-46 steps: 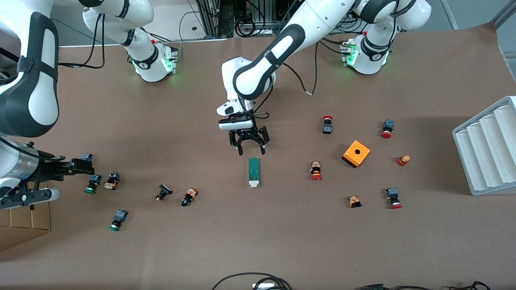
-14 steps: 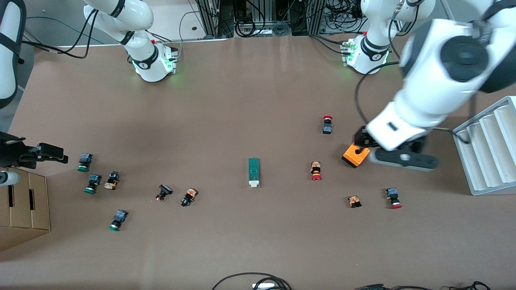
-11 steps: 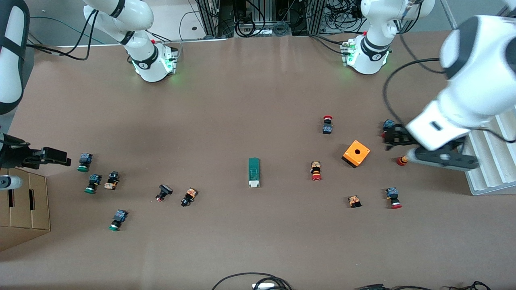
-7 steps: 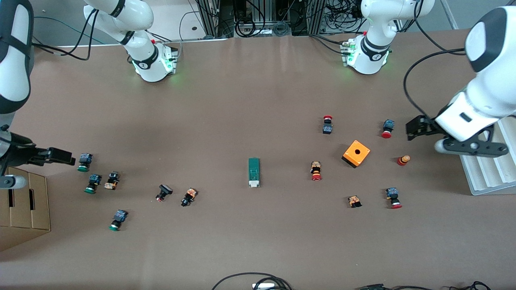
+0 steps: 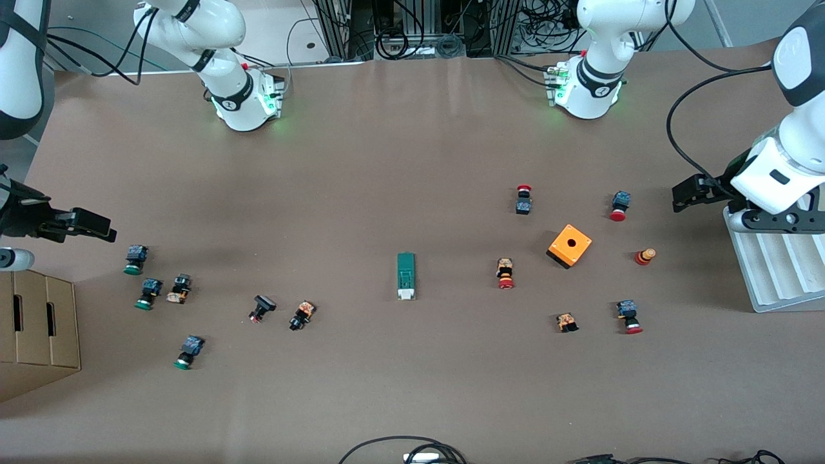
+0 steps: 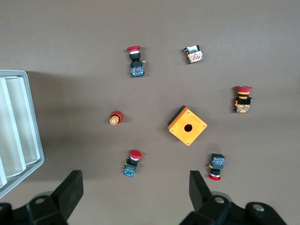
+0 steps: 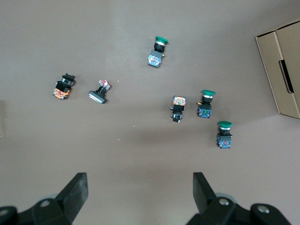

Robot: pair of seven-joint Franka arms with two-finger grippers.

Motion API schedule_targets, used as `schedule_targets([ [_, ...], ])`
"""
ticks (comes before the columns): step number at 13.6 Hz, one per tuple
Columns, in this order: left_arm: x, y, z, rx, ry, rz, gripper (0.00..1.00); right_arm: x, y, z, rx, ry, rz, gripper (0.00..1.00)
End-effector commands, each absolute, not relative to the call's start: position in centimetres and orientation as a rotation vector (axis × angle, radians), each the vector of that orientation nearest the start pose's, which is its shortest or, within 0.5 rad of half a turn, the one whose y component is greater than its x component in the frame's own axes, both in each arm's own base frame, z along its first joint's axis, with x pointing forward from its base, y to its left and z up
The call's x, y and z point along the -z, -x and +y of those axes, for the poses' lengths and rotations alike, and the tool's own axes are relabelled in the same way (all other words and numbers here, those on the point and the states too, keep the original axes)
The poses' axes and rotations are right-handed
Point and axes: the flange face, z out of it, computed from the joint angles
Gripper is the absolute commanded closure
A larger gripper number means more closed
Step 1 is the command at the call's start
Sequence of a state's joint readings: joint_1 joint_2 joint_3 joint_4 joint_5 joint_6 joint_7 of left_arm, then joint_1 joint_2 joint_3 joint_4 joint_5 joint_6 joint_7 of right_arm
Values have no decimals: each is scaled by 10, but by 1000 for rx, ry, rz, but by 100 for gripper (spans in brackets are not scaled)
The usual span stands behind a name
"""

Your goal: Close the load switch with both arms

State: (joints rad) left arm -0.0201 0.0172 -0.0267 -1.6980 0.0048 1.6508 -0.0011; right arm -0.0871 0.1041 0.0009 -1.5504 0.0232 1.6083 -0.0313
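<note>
The load switch [image 5: 406, 276], a narrow green block with a white end toward the front camera, lies alone mid-table and shows in neither wrist view. My left gripper [image 5: 684, 195] hangs open and empty high over the left arm's end of the table, beside the white tray [image 5: 773, 270]. In the left wrist view its gripper [image 6: 136, 187] has bare table and a red push button [image 6: 132, 164] under it. My right gripper [image 5: 87, 225] hangs open and empty over the right arm's end, above the green push buttons [image 5: 133, 259]. In the right wrist view the gripper [image 7: 140, 187] shows only bare table between its fingers.
An orange box with a hole [image 5: 570, 245] [image 6: 187, 126] sits among red push buttons [image 5: 506, 273] toward the left arm's end. A cardboard box [image 5: 38, 328] [image 7: 281, 70] stands at the right arm's end. More buttons [image 5: 301, 315] lie scattered between it and the load switch.
My left arm has swung away from above the load switch to its own end of the table, by the white tray. The right gripper has drifted slightly. The load switch has not moved.
</note>
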Motion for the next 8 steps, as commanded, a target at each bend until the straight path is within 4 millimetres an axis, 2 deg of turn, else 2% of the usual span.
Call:
schedule_targets([
  [1,-569,-562,-28,-74,3133,78,0,-581,-583,-46,-50,3128,107,0],
  [3,-569,-563,-29,-69,3133,83,0,-580,-584,-48,-52,3130,106,0],
  [8,-569,-564,-30,-69,3133,85,0,-580,-585,-36,-52,3131,71,0],
])
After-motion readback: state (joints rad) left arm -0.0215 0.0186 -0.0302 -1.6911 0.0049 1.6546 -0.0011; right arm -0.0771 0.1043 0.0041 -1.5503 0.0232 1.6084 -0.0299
